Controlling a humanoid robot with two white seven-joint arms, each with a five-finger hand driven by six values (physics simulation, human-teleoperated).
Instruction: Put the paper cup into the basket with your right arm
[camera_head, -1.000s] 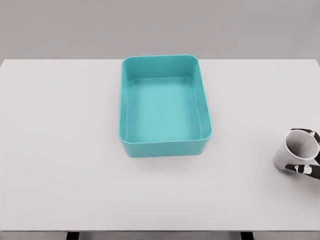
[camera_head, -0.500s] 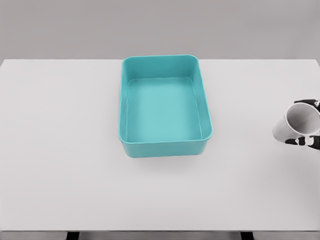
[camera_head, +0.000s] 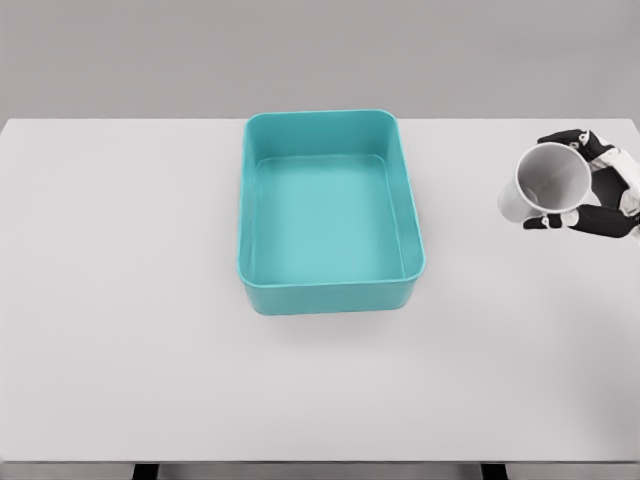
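Head view: a smooth white paper cup (camera_head: 548, 185), a tapered cylinder, is gripped by the right hand (camera_head: 598, 185) near the table's (camera_head: 120, 300) right edge, well apart from the basket (camera_head: 330, 290). The cup is tilted, with its open mouth turned up toward the camera and its base toward the basket. The basket is a glossy teal rectangular tub with rounded corners. No writing is seen.

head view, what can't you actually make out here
- Right hand holding the white paper cup: wrist and arm cut off by the right edge.
- Cup's far side: hidden behind its own body and the fingers.
- Left arm: not in the head view.
- Teal plastic basket: inner face of its near wall hidden by the rim.
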